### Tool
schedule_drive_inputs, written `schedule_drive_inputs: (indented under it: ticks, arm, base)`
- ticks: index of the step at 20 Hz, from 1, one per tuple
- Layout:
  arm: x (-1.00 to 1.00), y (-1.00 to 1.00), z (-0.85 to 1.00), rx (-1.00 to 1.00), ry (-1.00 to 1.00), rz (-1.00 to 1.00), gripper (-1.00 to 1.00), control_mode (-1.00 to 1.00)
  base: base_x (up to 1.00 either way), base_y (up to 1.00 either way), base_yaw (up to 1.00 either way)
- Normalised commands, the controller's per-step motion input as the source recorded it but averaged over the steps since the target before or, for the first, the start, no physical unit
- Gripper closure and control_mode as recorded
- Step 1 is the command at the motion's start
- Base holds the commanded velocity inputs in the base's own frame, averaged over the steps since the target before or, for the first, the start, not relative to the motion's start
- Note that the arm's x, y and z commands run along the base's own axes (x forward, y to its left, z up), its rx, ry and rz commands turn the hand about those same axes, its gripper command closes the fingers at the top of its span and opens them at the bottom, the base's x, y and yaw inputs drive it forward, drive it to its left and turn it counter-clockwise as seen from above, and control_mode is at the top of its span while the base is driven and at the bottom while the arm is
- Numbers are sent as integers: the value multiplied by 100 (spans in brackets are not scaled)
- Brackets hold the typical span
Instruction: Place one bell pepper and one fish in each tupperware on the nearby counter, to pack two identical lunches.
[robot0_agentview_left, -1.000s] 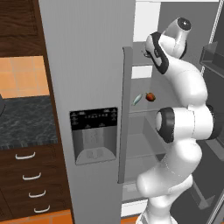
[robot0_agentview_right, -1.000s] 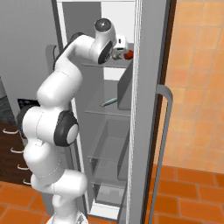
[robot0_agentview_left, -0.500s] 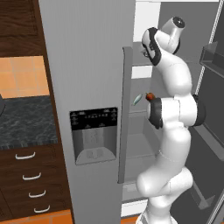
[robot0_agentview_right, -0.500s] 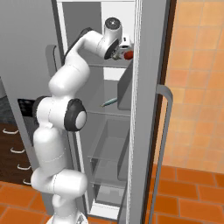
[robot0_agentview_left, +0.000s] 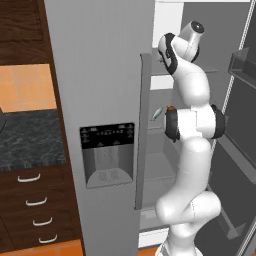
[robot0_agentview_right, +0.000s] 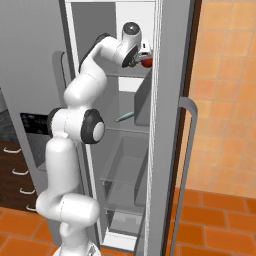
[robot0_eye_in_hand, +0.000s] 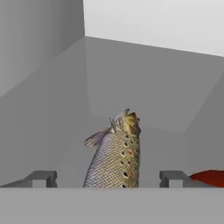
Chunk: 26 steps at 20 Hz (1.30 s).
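Observation:
In the hand view a speckled brown fish (robot0_eye_in_hand: 116, 157) lies on a grey fridge shelf, pointing away from me. My gripper (robot0_eye_in_hand: 108, 178) is open, one fingertip (robot0_eye_in_hand: 43, 177) on each side of the fish with a gap to both. A red bell pepper (robot0_eye_in_hand: 209, 176) sits just outside the right fingertip. From the right base view the gripper (robot0_agentview_right: 142, 54) is up at the top fridge shelf beside the pepper (robot0_agentview_right: 147, 62). A second fish (robot0_agentview_right: 125, 117) lies on the shelf below, beside a second red pepper (robot0_agentview_left: 170, 107). The tupperware are out of view.
The fridge's left door (robot0_agentview_left: 100, 100) with its dispenser stands shut. The right door (robot0_agentview_right: 175, 125) is swung open beside the arm. The dark speckled counter (robot0_agentview_left: 30, 140) over wooden drawers (robot0_agentview_left: 35, 200) lies to the left of the fridge.
The arm has straightened and reached higher and deeper into the top fridge shelf, bringing the gripper up to the fish and pepper there.

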Motion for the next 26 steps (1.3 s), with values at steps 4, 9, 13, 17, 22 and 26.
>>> schedule_drive_inputs:
  ticks: [4, 9, 13, 17, 22, 26]
  arm:
    - [-28, 0, -22, 0, 1, 0, -100, -100]
    - [-65, 1, -38, 0, 0, -1, -100, -100]
    - [-23, 38, -55, 0, 0, 0, 100, -100]
    - [-7, 37, -53, 0, 0, 0, 100, -100]
    - [-12, 2, -16, 0, 0, -6, 100, -100]
    - [-90, 12, -1, 6, -5, -21, 100, -100]
  base:
    - [0, 0, 0]
    - [0, 0, 0]
    - [0, 0, 0]
    - [0, 0, 0]
    - [0, 0, 0]
    - [0, 0, 0]
